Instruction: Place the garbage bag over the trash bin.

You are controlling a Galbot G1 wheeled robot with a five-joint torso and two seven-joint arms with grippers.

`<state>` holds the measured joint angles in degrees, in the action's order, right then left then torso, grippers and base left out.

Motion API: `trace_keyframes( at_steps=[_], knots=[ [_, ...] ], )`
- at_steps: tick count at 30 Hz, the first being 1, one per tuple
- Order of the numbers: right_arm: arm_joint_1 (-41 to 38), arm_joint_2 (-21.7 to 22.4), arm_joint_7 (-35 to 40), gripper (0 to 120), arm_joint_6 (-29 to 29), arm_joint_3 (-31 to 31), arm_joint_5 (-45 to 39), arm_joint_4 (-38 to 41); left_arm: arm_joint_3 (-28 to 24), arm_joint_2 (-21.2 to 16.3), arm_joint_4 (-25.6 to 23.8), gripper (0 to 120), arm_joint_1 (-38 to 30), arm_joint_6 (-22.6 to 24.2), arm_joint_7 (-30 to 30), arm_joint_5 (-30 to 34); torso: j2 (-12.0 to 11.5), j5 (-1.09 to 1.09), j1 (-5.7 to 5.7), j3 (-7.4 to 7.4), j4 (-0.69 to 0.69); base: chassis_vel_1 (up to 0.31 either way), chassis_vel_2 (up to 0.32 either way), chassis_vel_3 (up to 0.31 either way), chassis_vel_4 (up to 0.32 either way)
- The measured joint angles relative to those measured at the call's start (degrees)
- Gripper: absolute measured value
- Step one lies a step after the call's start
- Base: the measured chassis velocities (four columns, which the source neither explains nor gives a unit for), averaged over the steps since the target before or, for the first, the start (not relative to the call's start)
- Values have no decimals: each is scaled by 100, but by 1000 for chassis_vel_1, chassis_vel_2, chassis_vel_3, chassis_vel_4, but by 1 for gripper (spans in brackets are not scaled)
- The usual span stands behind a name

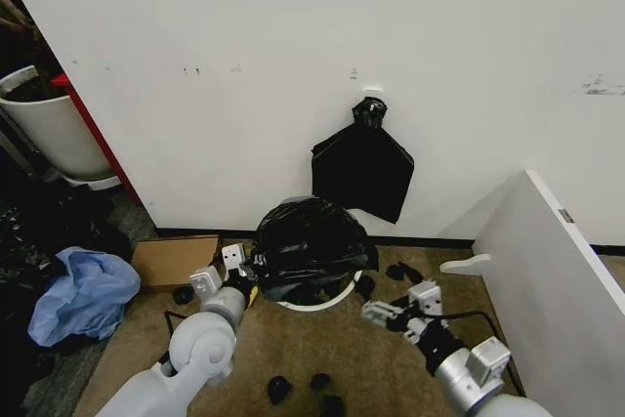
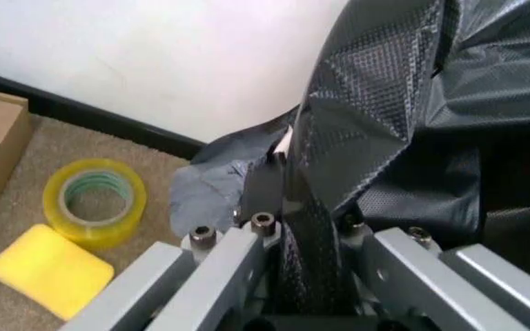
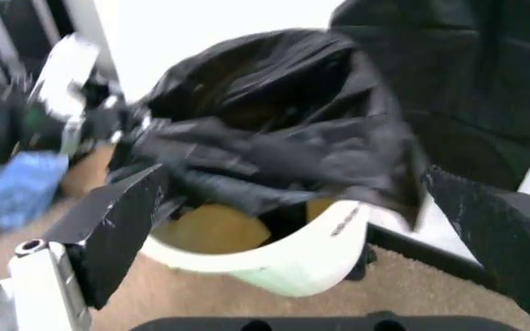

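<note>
Black garbage bag [image 1: 305,241] on trash bin [image 1: 322,302] | left tool [image 2: 306,238] pinching it | right tool [image 1: 402,317] spread | tape roll [image 2: 94,200] beside

The garbage bag [image 3: 275,131] lies crumpled over the top of the trash bin [image 3: 283,258], whose near white rim stays bare; the right gripper [image 3: 325,221] has its dark fingers [image 3: 122,221] spread wide apart before it

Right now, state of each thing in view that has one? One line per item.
garbage bag: bunched over the bin's mouth, not pulled down around the rim
trash bin: upright on the floor, near rim uncovered
left gripper: shut on a fold of the bag
right gripper: open, short of the bin
tape roll: lying flat on the floor
</note>
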<state>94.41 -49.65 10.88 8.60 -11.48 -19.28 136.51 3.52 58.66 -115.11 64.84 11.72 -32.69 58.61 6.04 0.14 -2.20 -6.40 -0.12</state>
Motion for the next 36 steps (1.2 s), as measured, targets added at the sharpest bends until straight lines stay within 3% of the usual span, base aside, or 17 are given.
trace_keyframes(
  at_steps=[5,13,23,36],
  knots=[
    [-444,56,-212,100,201,229,814,-385,-372,83,33,1,-306,127,-163,-7,0,1,0,0,1,0,0,0,0],
    [-725,71,-238,93,359,337,1050,-681,-617,210,183,1,-597,162,-185,-20,0,1,0,0,1,0,0,0,0],
    [-861,73,-336,55,92,483,1961,-1084,-711,303,255,1,-636,175,-198,18,0,1,0,0,1,0,0,0,0],
    [-891,23,-315,8,-105,593,1979,-1179,-738,331,289,1,-641,188,-222,60,0,0,0,0,1,0,0,0,0]
  ],
)
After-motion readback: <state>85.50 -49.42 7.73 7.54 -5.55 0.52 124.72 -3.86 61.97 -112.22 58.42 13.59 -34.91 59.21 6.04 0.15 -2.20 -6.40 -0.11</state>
